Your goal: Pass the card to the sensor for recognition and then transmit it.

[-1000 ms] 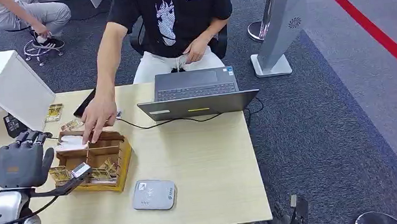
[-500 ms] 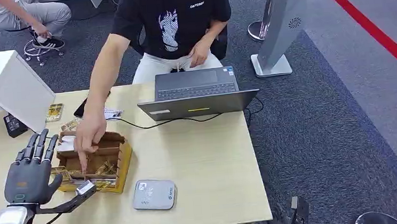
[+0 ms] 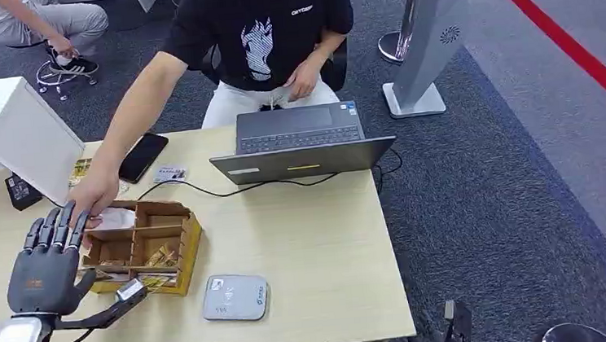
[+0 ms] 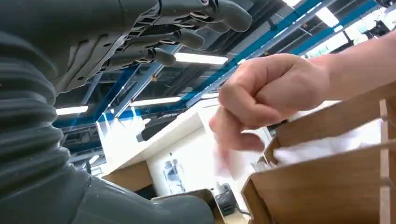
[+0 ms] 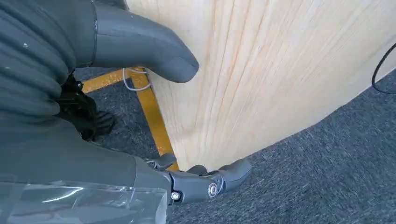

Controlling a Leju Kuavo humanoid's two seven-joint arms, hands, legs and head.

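My left hand (image 3: 44,269) stands upright at the table's left, just left of the wooden compartment box (image 3: 184,244), fingers spread and holding nothing. Gold cards (image 3: 158,260) lie in the box's near compartments and a white packet (image 3: 112,219) in its far left one. A person's hand (image 3: 94,192) hovers at the box's far left corner, close above my fingertips; the left wrist view shows that hand (image 4: 266,98) curled above the box wall (image 4: 327,182). The grey card sensor (image 3: 234,297) lies to the right of the box, a little nearer me. My right hand (image 5: 70,93) hangs by the table edge (image 5: 261,70), fingers apart and empty.
An open laptop (image 3: 302,142) with a cable sits at the table's far edge before the seated person. A black phone (image 3: 143,156), a small card (image 3: 169,174) and a gold card (image 3: 81,169) lie behind the box. A white case (image 3: 11,133) stands at the far left.
The person's hand has drawn back from the box's near compartments to its far left corner. My left hand has sunk a little toward me and spread its fingers.
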